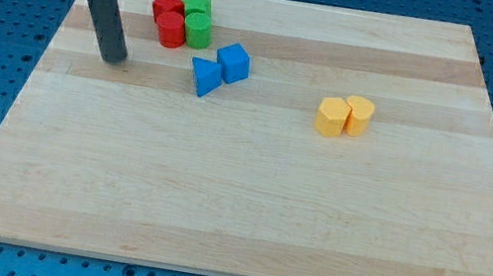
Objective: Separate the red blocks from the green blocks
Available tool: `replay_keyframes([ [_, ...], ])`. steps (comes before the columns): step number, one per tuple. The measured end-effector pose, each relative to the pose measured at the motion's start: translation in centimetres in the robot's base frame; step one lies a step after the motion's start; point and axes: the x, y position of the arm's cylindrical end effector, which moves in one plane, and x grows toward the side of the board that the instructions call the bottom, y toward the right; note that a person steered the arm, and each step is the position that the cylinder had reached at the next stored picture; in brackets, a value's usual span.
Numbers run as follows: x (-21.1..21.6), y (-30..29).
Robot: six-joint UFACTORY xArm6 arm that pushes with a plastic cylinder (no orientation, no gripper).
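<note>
A red star-like block (pixel 165 5) and a red cylinder (pixel 171 30) sit at the view's top left, touching a green star block (pixel 197 3) and a green cylinder (pixel 198 30) just to their right. The four form one tight cluster. My tip (pixel 115 59) rests on the board to the left of and below the cluster, about fifty pixels from the red cylinder, touching no block.
A blue triangle (pixel 203 77) and a blue cube (pixel 233 63) lie just below and right of the cluster. Two yellow blocks (pixel 345 115) sit touching at the right of centre. The wooden board (pixel 245 208) has blue pegboard around its edges.
</note>
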Motion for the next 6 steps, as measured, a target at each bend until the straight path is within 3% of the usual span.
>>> replay_keyframes([
  [2, -13.3, -1.2],
  [3, -13.9, 3.5],
  [6, -9.9, 5.4],
])
